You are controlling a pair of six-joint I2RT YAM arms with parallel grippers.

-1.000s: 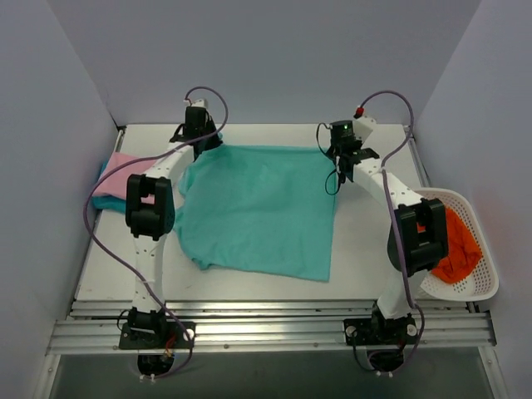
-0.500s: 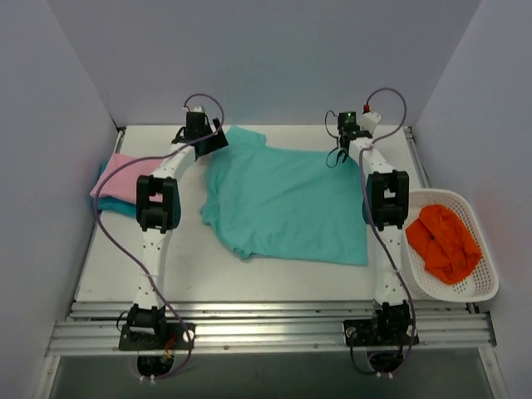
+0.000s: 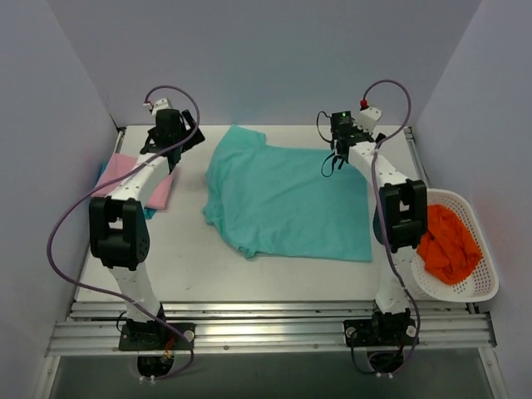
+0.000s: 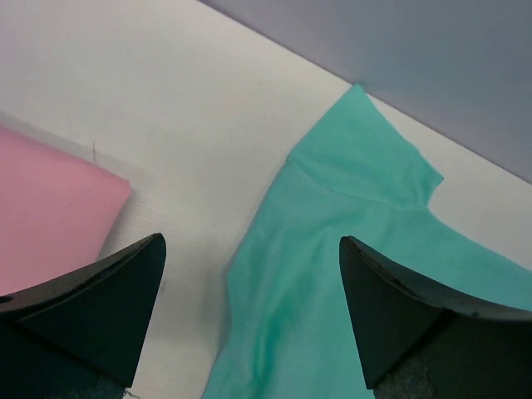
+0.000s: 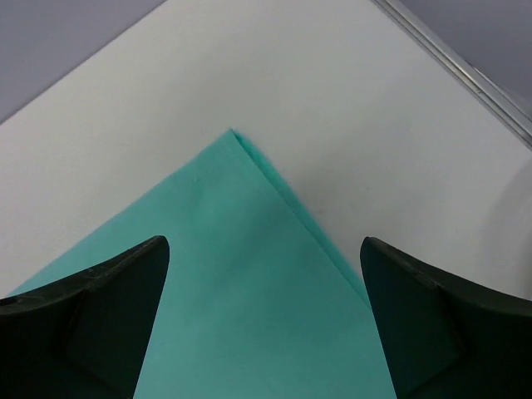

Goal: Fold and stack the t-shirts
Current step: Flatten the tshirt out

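Overhead plus wrist close-ups (shared shirt (image 3: 291, 199))

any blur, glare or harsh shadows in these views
Top external view: even, soft light, with no glare or hard shadows on the mint-teal t-shirt. Left wrist view: the left pincer is dark and soft-edged, while that shirt and the pink t-shirt look fairly sharp. Right wrist view: the right pincer is likewise dark and blurry; the shirt corner is crisp, with a faint shadow beside its edge.

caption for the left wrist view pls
Open left gripper over the table, between pink t-shirt and mint-teal t-shirt
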